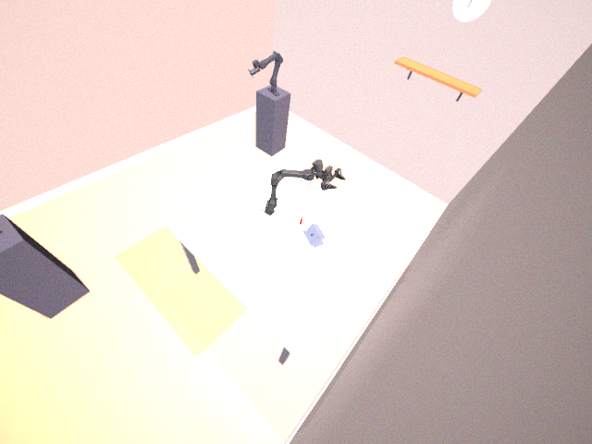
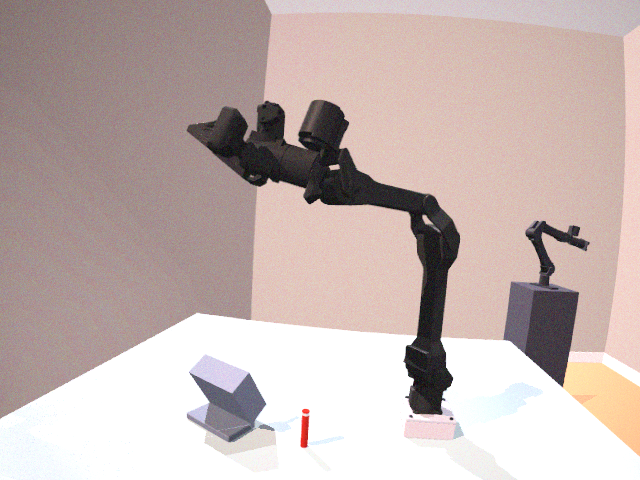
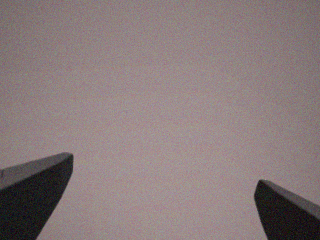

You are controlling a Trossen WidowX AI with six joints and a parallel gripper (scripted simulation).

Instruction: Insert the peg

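Red peg (image 1: 301,220) (image 2: 304,428), slim, pale band near top; seen upright on white table (image 2: 356,372), between sloped panel block (image 1: 314,235) (image 2: 227,387) and arm base (image 2: 429,427). Gripper (image 1: 340,180) (image 2: 219,155) (image 3: 166,176) spread nearly fully, nothing held, raised high above the tabletop. Table's far edge seen well behind peg.

Walls: pinkish beige, one gray-brown (image 1: 477,296) (image 2: 129,180). Orange shelf (image 1: 437,76), wall-mounted on dark brackets. Floor: pale, with yellow patch (image 1: 186,291).

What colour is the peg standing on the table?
Red, with a pale band near the top; the peg shows best in the exterior view.
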